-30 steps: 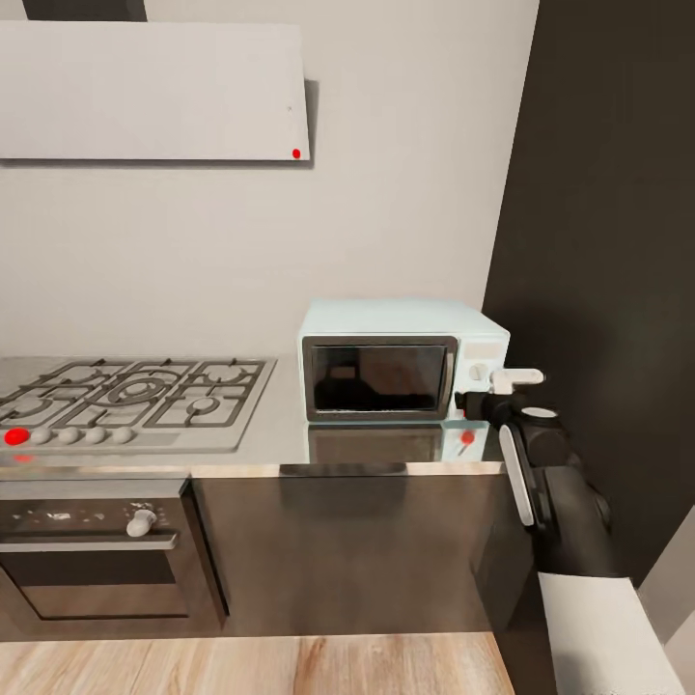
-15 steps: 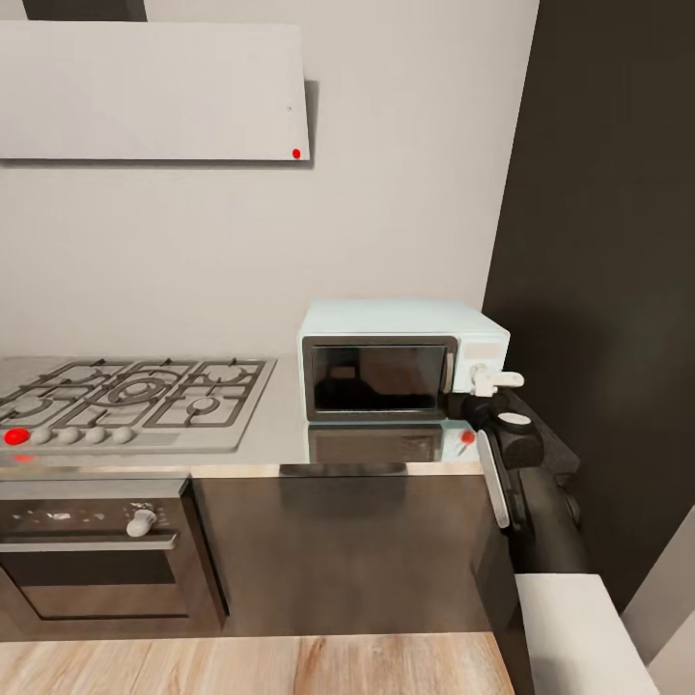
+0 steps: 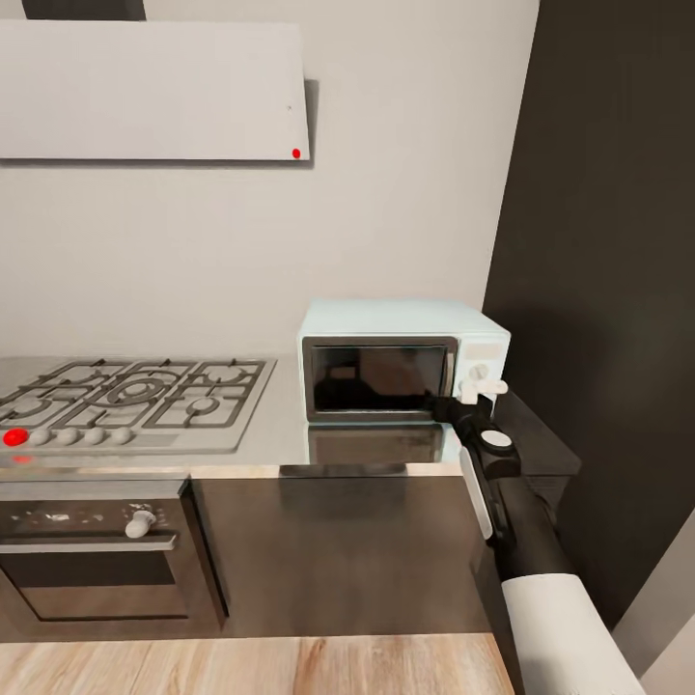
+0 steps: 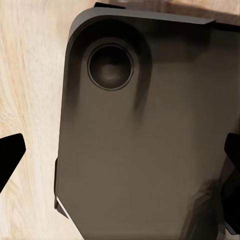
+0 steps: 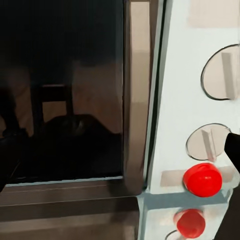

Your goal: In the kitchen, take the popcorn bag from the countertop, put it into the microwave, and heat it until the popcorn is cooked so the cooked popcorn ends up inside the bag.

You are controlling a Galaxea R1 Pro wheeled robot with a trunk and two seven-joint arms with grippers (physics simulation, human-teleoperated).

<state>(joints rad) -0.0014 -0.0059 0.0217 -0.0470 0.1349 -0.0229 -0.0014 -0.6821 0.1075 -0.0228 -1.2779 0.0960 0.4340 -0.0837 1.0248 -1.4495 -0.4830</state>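
The pale mint-blue microwave (image 3: pixel 401 359) stands on the glossy grey countertop (image 3: pixel 280 439) against the wall, its dark glass door (image 5: pixel 65 95) closed. My right gripper (image 3: pixel 478 389) is open right in front of the white knob panel (image 5: pixel 190 100), close to the door's right edge. The right wrist view takes in two round knobs and the red indicator light (image 5: pixel 202 179) close up, with one black fingertip (image 5: pixel 233 149) at the frame's edge. My left gripper (image 4: pixel 120 160) is open and points down at the robot's dark base (image 4: pixel 145 140) over the wooden floor. The popcorn bag is out of view.
A steel gas hob (image 3: pixel 130 398) lies left of the microwave, above a built-in dark oven (image 3: pixel 97 550). A white hood (image 3: pixel 154 92) hangs on the wall. A tall dark panel (image 3: pixel 608 270) rises just right of the microwave.
My right arm has swung left and forward, so the gripper went from beside the microwave's right corner to its knob panel. The camera and everything else kept still.
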